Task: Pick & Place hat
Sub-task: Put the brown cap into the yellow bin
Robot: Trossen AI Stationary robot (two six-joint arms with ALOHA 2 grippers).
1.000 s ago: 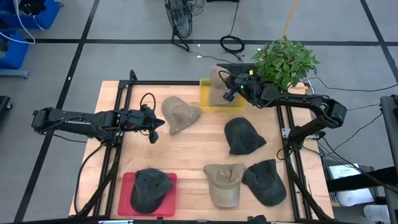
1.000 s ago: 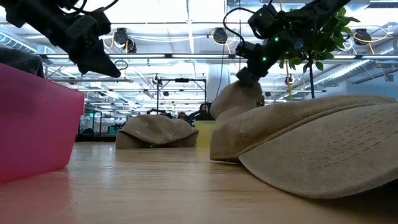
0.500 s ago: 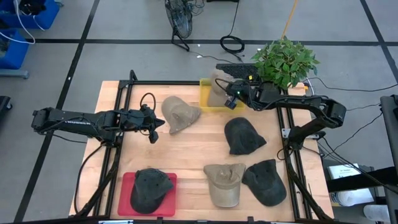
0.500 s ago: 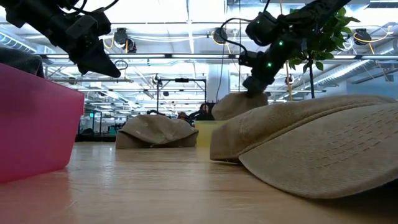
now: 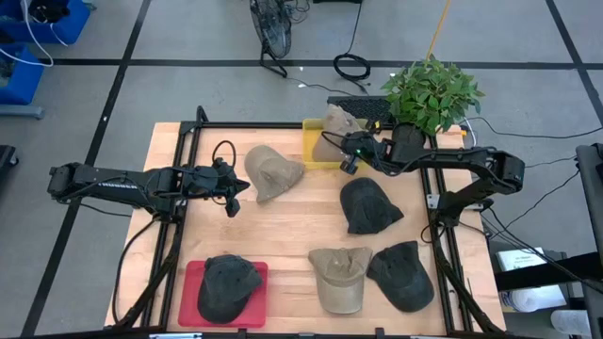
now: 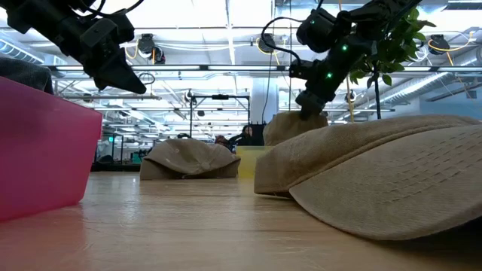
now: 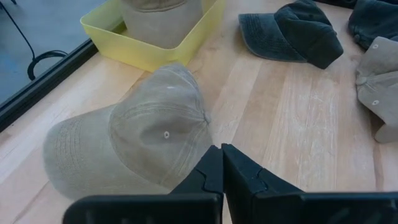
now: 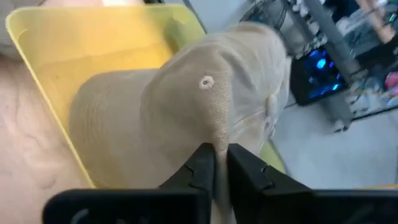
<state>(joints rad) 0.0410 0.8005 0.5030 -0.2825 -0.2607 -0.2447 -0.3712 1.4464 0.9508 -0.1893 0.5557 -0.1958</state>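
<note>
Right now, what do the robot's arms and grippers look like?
Both arms are slim, dark, jointed tubes with black cables looping alongside. The left gripper ends in two tapered black fingers. The right gripper matches it, with small green lights glowing near its wrist.

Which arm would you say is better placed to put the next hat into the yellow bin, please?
Probably the left: its shut gripper hovers beside the loose tan hat, near the yellow bin, while the right gripper is pinching the hat there.

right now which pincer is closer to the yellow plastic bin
Right. The right pincer is at the yellow plastic bin, pinching the tan cloth cap lying in it. The left pincer hovers off to the side, beside another tan cap on the table.
</note>
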